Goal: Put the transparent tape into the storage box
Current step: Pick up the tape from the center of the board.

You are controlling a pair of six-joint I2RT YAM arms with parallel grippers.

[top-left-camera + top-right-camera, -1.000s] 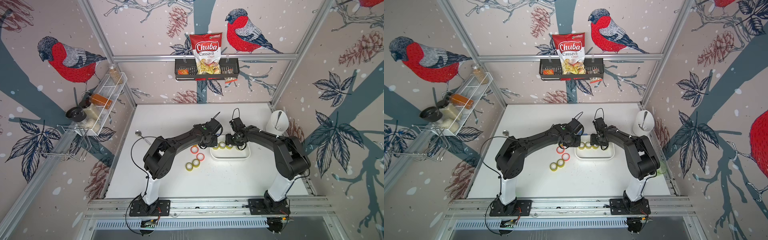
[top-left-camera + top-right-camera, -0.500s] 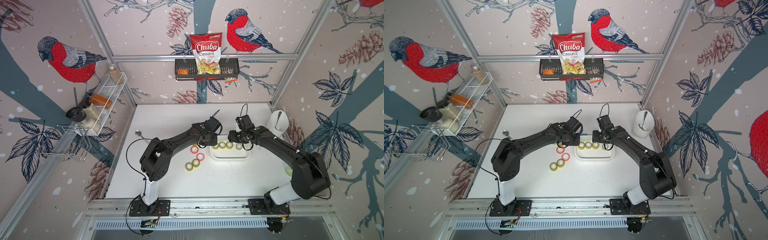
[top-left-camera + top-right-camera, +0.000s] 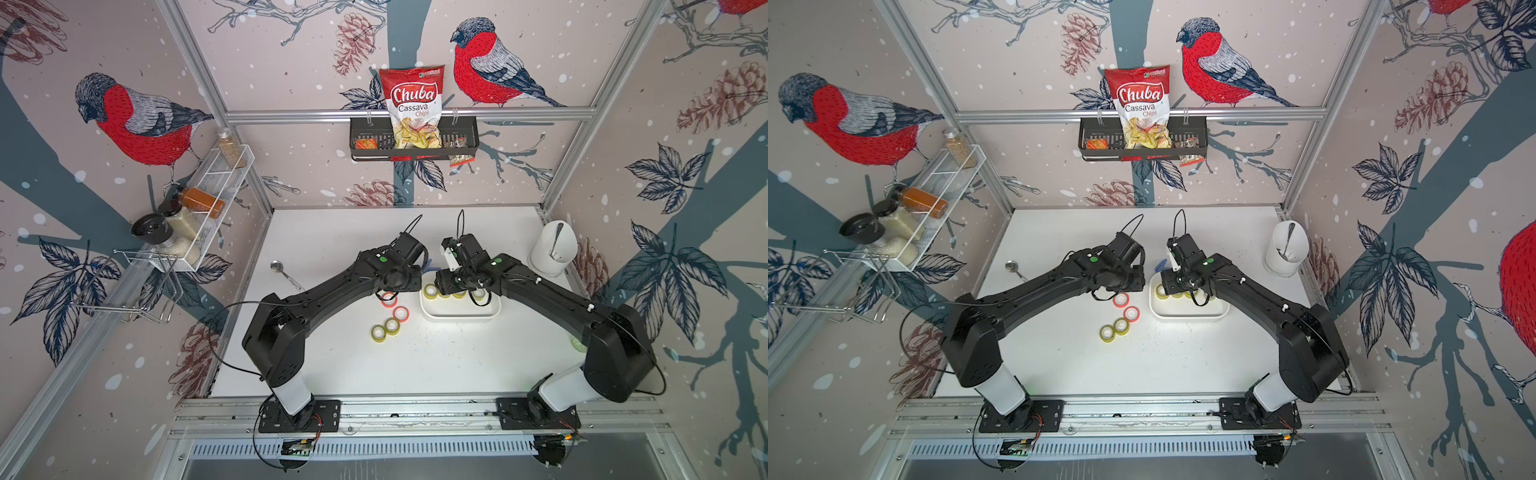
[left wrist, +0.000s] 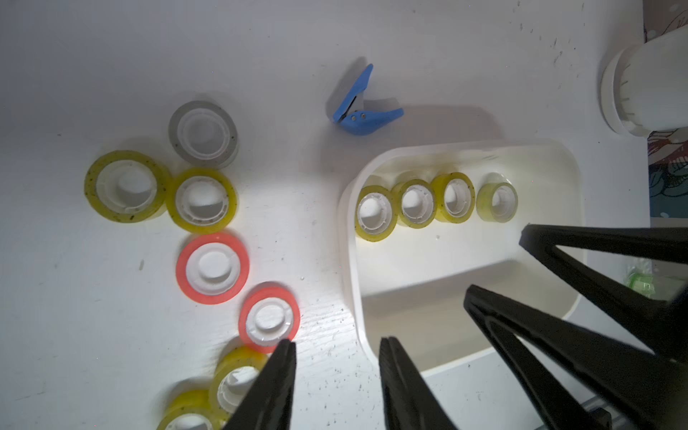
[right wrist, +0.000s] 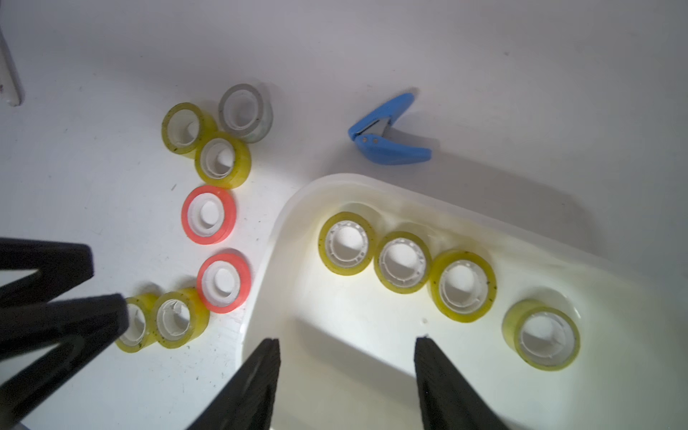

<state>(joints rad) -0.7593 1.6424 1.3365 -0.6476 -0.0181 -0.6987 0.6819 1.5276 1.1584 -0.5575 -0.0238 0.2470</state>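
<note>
Left gripper (image 4: 337,372) hangs right above the storage box (image 4: 350,260)'s end wall, jaws moderately apart, nothing between them. Right gripper (image 5: 346,365) hovers over the box's interior, jaws set wide, empty too. Inside the box, four yellowish transparent tape rolls (image 4: 373,233) sit in a row along one long wall: three touching, the paler roll (image 4: 484,203) slightly apart. Outside that end wall lie more yellowish loose rolls (image 4: 93,184), two pink rolls (image 4: 184,268) and a grey roll (image 4: 177,130), and a blue clip (image 4: 365,119) rests near the box's corner
</note>
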